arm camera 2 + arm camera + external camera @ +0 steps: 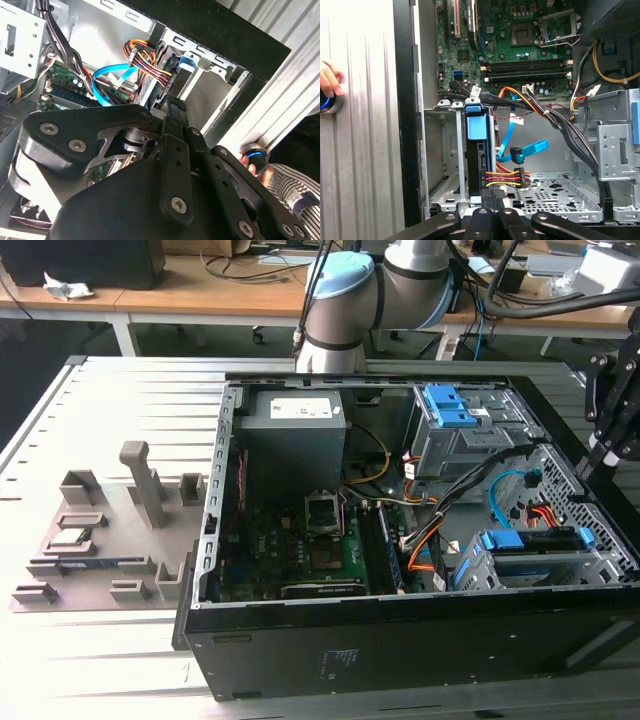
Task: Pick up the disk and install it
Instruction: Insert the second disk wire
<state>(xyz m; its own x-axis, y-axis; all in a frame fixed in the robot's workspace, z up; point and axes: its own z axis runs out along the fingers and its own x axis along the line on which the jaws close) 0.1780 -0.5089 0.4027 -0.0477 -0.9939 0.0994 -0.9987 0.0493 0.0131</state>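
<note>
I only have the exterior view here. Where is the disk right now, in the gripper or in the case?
Observer: In the first wrist view the disk stands edge-on in a slot of the metal cage, with the gripper right at its end.
Operator: Anything plugged into it?
Observer: A red, yellow and black cable bundle reaches its side. I cannot tell whether it is seated.
Operator: Anyone near the rig?
Observer: Yes, a person's hand rests on a blue-lit button outside the case.
</note>
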